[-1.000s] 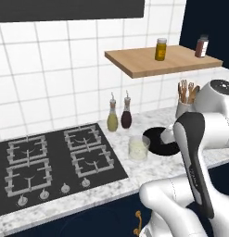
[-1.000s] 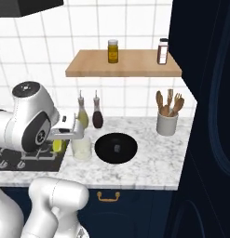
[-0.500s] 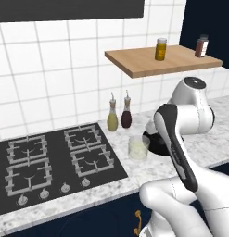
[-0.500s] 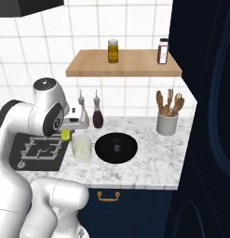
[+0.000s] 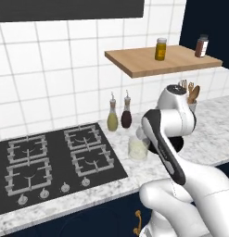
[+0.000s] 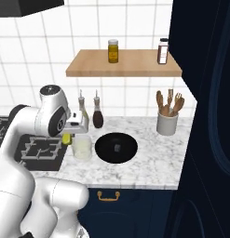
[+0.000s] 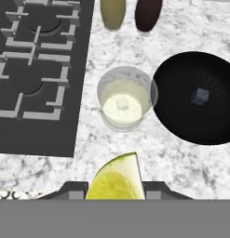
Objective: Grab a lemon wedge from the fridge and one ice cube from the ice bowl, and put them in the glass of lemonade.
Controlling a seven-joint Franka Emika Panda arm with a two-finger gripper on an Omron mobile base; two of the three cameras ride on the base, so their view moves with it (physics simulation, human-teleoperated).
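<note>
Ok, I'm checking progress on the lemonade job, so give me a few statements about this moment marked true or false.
1. The claw is shut on the lemon wedge. True.
2. The glass of lemonade already holds an ice cube. True.
3. The ice bowl holds nothing. False: one cube lies in it.
4. The glass stands on the stove. False: it stands on the marble counter between stove and bowl.
5. Two bottles stand behind the glass. True.
</note>
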